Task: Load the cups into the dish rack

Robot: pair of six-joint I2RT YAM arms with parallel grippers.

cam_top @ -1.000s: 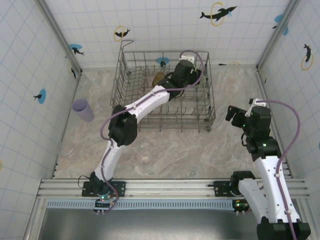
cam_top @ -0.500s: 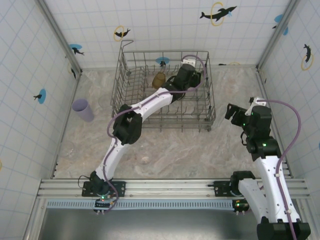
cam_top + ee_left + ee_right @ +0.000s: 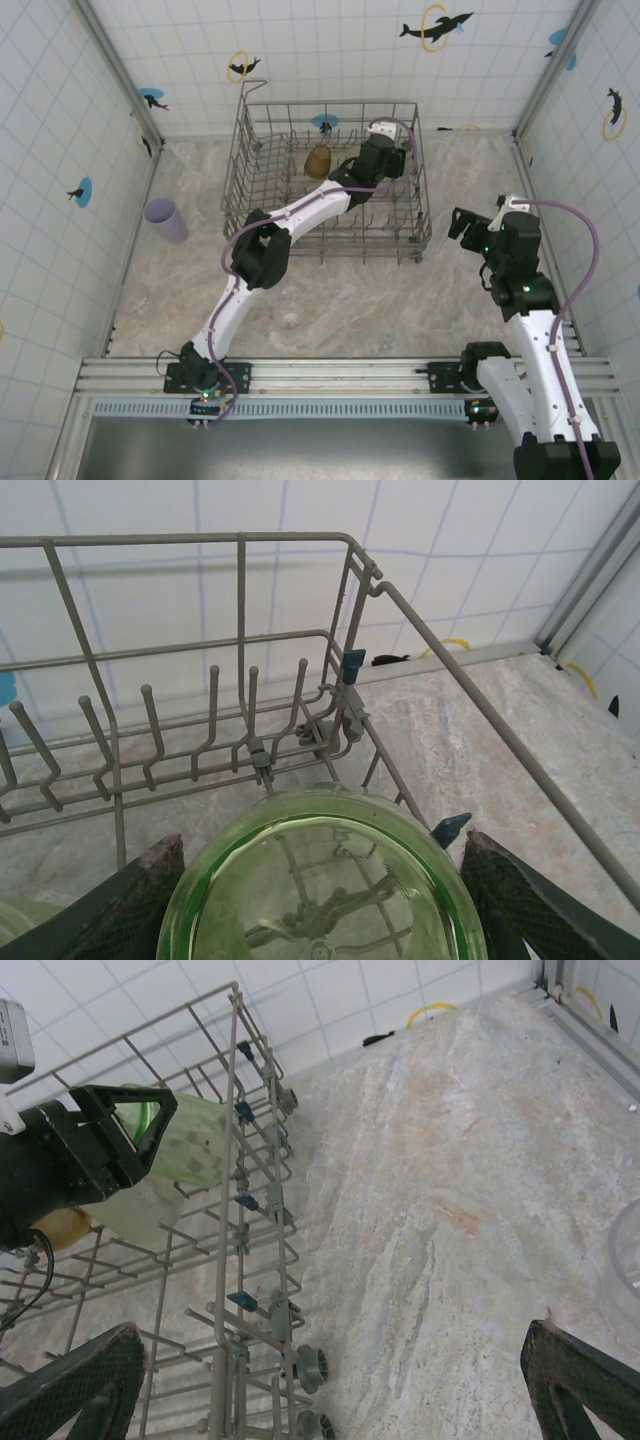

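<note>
Well, the large grey wire dish rack (image 3: pixel 300 104) sits at the back of the marbled table (image 3: pixel 350 290), and the left arm is stretched deep into its far right corner. The left gripper (image 3: pixel 318 852) has its jaws partway apart and clamped on either side of a pale translucent green plastic tumbler (image 3: pixel 300 905). That tumbler is inside the rack, close to the right-hand wire wall. Its long axis runs the same way as the fingers, one round end turned back toward the wrist and the other aimed at the rack's corner; which end is the mouth I cannot tell. Just under it lies another pale green tumbler (image 3: pixel 140 1215). An amber-brown tumbler (image 3: pixel 318 160) is in the rack near the back middle. A lavender tumbler (image 3: pixel 165 220) sits on the table, well left of the rack. The right gripper (image 3: pixel 335 1332) hangs right of the rack, jaws spread wide and holding nothing, with a clear tumbler (image 3: pixel 625 1260) near it.
</note>
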